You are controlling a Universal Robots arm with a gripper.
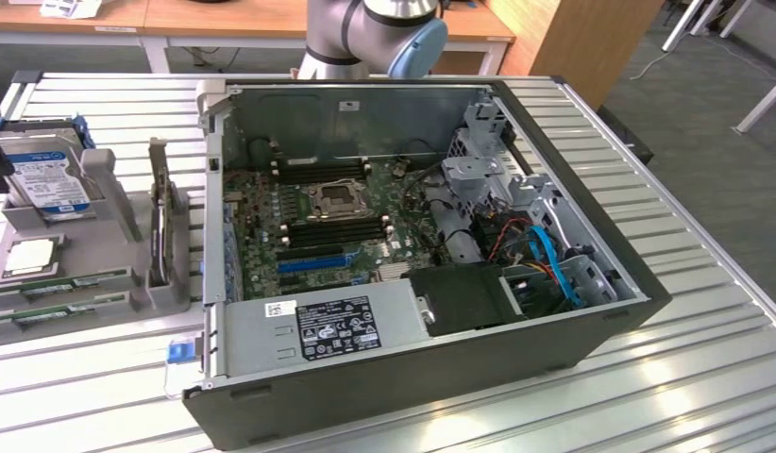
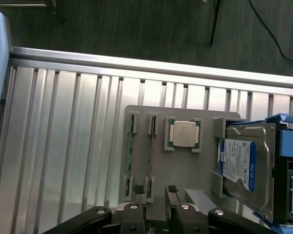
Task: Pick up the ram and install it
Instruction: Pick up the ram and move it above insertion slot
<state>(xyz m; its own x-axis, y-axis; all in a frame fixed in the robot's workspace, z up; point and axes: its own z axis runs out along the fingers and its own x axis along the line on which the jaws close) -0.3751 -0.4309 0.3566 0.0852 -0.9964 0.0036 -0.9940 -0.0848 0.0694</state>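
Note:
Two green ram sticks stand on edge in slots of a grey holder (image 2: 185, 170); their thin edges show as one ram stick (image 2: 130, 156) and a second ram stick (image 2: 151, 156). In the exterior view these ram sticks (image 1: 74, 283) lie at the holder's (image 1: 111, 236) near end, on that view's left. My gripper (image 2: 156, 191) hangs above the holder's edge, close to the second stick. Its black fingers (image 2: 139, 195) stand open with nothing between them. The open computer case (image 1: 590, 321) shows the motherboard (image 1: 362, 243) with long black memory slots (image 1: 338, 231).
The holder also carries a blue-labelled hard drive (image 2: 244, 165) and a square processor chip (image 2: 183, 134). Everything rests on a slatted metal table (image 1: 690, 377). Inside the case are a power supply (image 1: 325, 326), a drive cage (image 1: 489, 179) and blue cables (image 1: 558, 264). The arm's base (image 1: 362, 38) stands behind the case.

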